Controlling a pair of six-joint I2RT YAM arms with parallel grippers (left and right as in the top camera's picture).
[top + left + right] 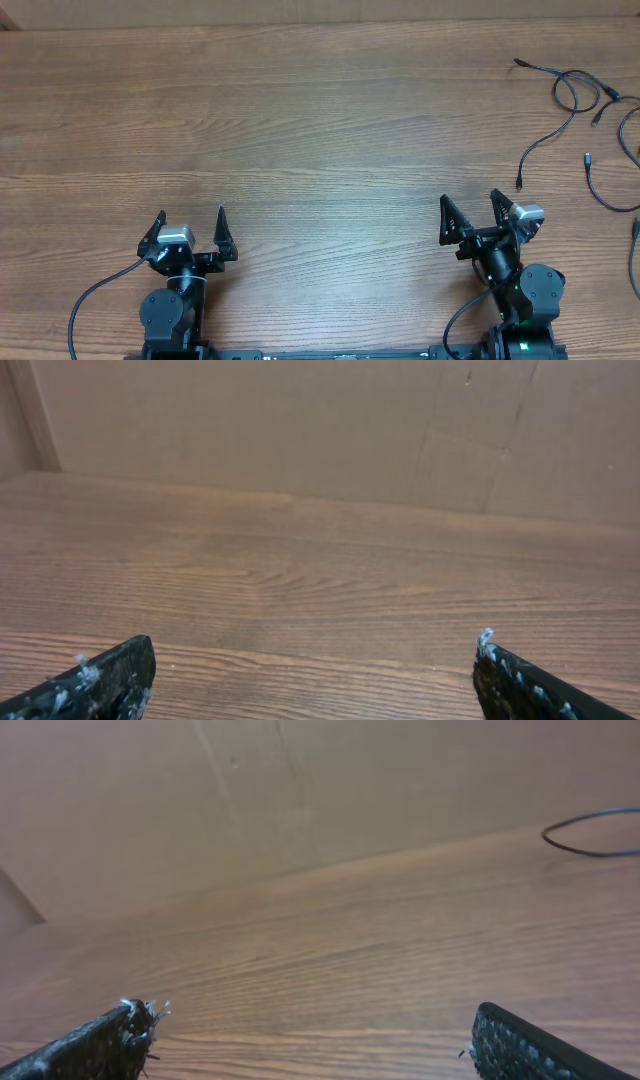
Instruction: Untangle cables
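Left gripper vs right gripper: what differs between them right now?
The left gripper sits at the table's near left, far from the cables; the right gripper sits near right, closer to them. The left gripper's wrist view shows no cable; the right gripper's catches one cable loop at its edge. Both are open, empty and touching no cable.
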